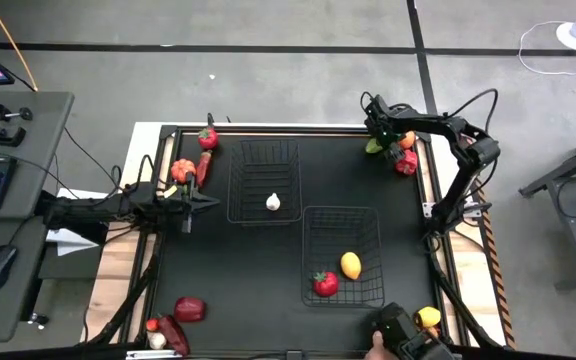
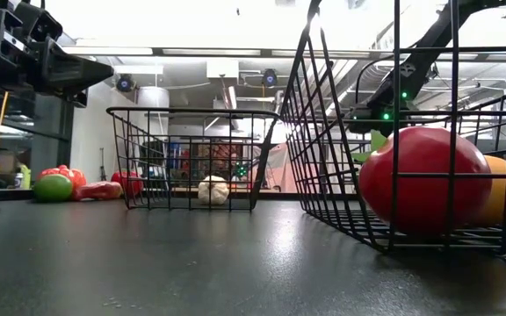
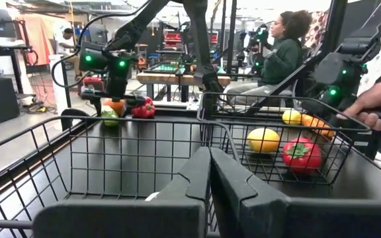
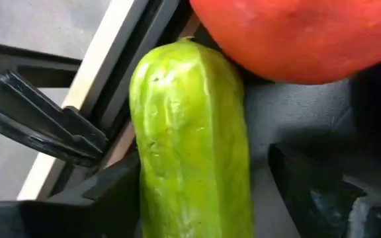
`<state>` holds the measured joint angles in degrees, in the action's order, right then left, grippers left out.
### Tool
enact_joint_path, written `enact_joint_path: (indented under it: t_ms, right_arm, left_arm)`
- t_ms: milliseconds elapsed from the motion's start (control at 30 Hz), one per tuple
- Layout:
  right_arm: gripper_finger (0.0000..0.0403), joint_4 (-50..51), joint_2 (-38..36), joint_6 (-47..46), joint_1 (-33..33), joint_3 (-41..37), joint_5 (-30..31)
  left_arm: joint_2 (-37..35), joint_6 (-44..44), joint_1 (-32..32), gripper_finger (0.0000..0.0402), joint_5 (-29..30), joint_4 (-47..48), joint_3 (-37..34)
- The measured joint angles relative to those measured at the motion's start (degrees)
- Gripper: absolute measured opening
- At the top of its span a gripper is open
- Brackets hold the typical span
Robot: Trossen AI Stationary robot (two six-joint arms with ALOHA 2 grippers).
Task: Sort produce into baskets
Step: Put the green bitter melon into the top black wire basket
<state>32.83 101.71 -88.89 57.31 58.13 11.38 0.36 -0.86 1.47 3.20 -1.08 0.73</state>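
My right gripper [image 1: 379, 136] is at the table's far right corner, pointing steeply down and open. A long green produce piece [image 4: 190, 145] lies between its fingers, beside an orange piece [image 1: 406, 140] and a red piece [image 1: 406, 163]. My left gripper [image 1: 204, 203] waits shut and level, left of the far basket [image 1: 233, 182]. That basket holds a white piece [image 1: 273, 202]. The near basket [image 1: 306, 252] holds a red piece [image 1: 325, 283] and a yellow one [image 1: 351, 265]. My right gripper comes at the green piece from above, slanting, with one finger [image 4: 65, 198] on each long side of it. A gap shows at the other finger [image 4: 316, 188]. I cannot tell whether the first finger touches the piece, which lies on the table.
More produce lies at the far left [image 1: 183, 170] and the near left corner [image 1: 189, 309]. A yellow piece [image 1: 427, 317] sits at the near right, where a person's hand [image 1: 378, 346] reaches in with a dark tool. The table's raised frame [image 1: 430, 180] runs close to my right gripper.
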Motion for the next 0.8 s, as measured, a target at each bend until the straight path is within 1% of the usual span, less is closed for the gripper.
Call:
enact_joint_path:
  t_ms: [67, 200, 367, 467, 533, 667, 733, 800]
  right_arm:
    - [0.0262, 0.78, -0.16, 1.7, -0.08, -0.01, -0.31]
    - [0.0159, 1.78, -1.47, 6.39, -0.05, -0.2, -1.83]
    - [0.0155, -1.43, -6.96, 15.21, -1.57, -0.22, -1.81]
    - [0.0155, -4.33, -11.51, 18.35, -3.9, -0.22, -1.47]
    - [0.0155, -7.39, -14.7, 20.77, -6.02, -0.22, -3.4]
    - [0.0155, -15.26, -19.76, 27.0, -13.21, -0.11, -7.05]
    - [0.0155, -17.3, -20.61, 28.4, -17.88, -0.04, -9.14]
    - [0.0155, -18.52, -20.55, 29.02, -23.39, -0.12, -9.92]
  left_arm:
    - [0.0, 0.0, 0.0, 0.0, 0.01, 0.0, 0.0]
    - [0.0, 0.0, 0.0, 0.0, 0.0, 0.0, 0.0]
    - [0.0, 0.0, -0.01, 0.0, 0.0, 0.0, -0.02]
    - [0.0, 0.0, -0.02, 0.0, 0.0, 0.0, 0.0]
    - [0.0, 0.0, -0.01, 0.0, 0.0, 0.0, -0.01]
    - [0.0, 0.0, 0.0, 0.0, 0.01, 0.0, 0.0]
    - [0.0, 0.0, -0.01, 0.0, 0.0, 0.0, 0.0]
    - [0.0, 0.0, -0.01, 0.0, 0.0, 0.0, 0.0]
